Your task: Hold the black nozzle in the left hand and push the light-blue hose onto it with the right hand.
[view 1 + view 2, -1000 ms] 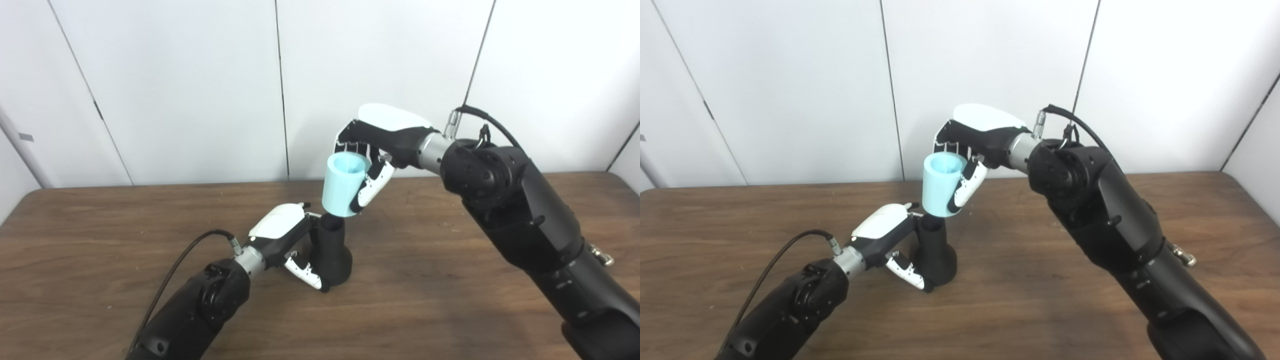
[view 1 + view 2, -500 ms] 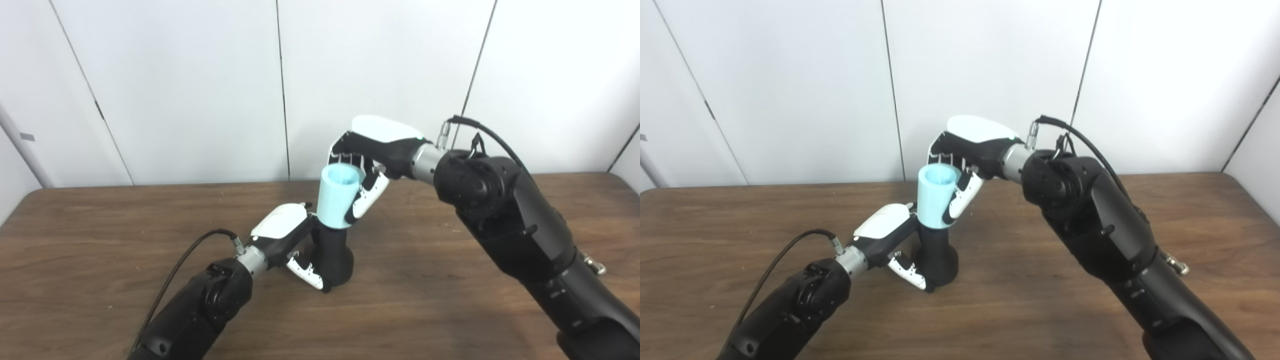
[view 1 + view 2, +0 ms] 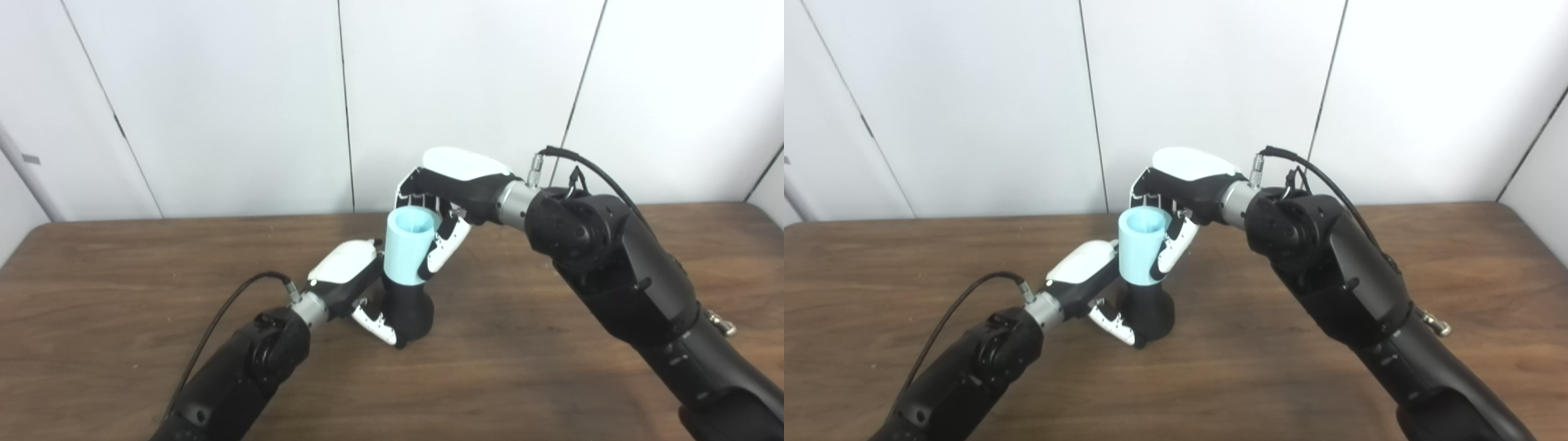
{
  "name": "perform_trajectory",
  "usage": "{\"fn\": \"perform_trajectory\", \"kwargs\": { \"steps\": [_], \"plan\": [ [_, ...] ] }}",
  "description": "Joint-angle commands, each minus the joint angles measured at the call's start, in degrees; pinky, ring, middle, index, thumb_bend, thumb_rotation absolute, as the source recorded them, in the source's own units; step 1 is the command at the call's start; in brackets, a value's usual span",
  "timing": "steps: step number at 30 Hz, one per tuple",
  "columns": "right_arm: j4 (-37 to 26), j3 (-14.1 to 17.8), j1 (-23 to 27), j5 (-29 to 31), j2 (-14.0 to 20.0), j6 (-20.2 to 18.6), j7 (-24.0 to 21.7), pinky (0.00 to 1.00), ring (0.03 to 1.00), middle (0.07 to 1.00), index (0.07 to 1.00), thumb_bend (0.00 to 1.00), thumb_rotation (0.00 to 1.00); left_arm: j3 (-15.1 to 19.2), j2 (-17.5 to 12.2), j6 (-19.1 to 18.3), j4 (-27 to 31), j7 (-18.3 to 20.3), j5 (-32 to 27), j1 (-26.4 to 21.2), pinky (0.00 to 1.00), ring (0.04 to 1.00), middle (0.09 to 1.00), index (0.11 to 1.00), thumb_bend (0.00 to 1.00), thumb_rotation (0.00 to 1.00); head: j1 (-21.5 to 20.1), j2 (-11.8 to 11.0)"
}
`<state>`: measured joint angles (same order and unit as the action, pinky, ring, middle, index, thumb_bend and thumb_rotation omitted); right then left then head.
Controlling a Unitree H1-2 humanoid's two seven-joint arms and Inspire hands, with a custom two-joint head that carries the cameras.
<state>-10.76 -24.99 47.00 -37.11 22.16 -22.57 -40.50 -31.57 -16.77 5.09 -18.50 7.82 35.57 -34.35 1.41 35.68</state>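
The black nozzle (image 3: 409, 309) stands upright on the brown table, near the middle. My left hand (image 3: 355, 288) is shut on its lower body from the left. The light-blue hose (image 3: 405, 246), a short tube with its open end up, sits over the nozzle's top, which it hides. My right hand (image 3: 450, 208) is shut on the hose from the right and behind, thumb on the near side. Both show in the right eye view too, the nozzle (image 3: 1150, 312) under the hose (image 3: 1141, 246).
The wooden table (image 3: 551, 343) spreads out around the nozzle. White wall panels (image 3: 245, 104) rise behind its far edge. A black cable (image 3: 220, 318) runs along my left forearm. My right arm (image 3: 618, 275) crosses the table's right half.
My right hand has brought the hose down and slightly left, from just above the nozzle's tip to over its top. My left hand has kept hold of the nozzle. The camera has shifted a little.
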Motion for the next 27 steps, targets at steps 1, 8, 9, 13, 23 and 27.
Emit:
{"fn": "perform_trajectory", "kwargs": {
  "steps": [1,8,9,13,23,27],
  "plan": [
    [-0.6,0.0,1.6,-0.5,0.3,1.6,0.5,0.35,0.453,0.484,0.493,0.50,0.00,-2.3,0.4,-1.1,-1.2,3.5,3.0,1.7,1.00,0.577,0.471,0.490,0.53,0.00,0.1,0.1],
    [-0.1,-0.6,0.6,-1.3,-1.2,0.7,0.3,0.35,0.458,0.484,0.495,0.50,0.00,-2.5,0.6,-1.3,-0.9,3.2,3.5,1.9,1.00,0.577,0.471,0.490,0.53,0.00,0.4,0.5],
    [0.1,-0.7,0.5,-1.3,-1.5,0.6,0.4,0.35,0.458,0.484,0.496,0.50,0.00,-2.5,0.6,-1.3,-0.9,3.2,3.5,1.9,1.00,0.577,0.472,0.490,0.53,0.00,0.4,0.5],
    [0.1,-0.7,0.1,-1.7,-2.2,0.8,0.1,0.35,0.458,0.485,0.496,0.50,0.00,-2.4,0.6,-1.3,-0.8,3.1,3.4,2.0,1.00,0.577,0.473,0.489,0.53,0.00,0.3,0.8],
    [0.8,-1.4,-0.8,-1.6,-2.1,3.1,0.2,0.35,0.457,0.486,0.494,0.50,0.00,-2.4,0.9,-1.3,-1.1,3.0,3.6,1.7,1.00,0.581,0.473,0.489,0.53,0.00,0.3,1.1],
    [0.9,-2.8,-1.7,-2.2,-2.2,4.2,0.1,0.36,0.448,0.482,0.493,0.50,0.00,-2.5,1.0,-1.2,-1.2,3.0,3.8,1.5,1.00,0.581,0.472,0.490,0.53,0.00,0.2,1.2]
  ]
}}
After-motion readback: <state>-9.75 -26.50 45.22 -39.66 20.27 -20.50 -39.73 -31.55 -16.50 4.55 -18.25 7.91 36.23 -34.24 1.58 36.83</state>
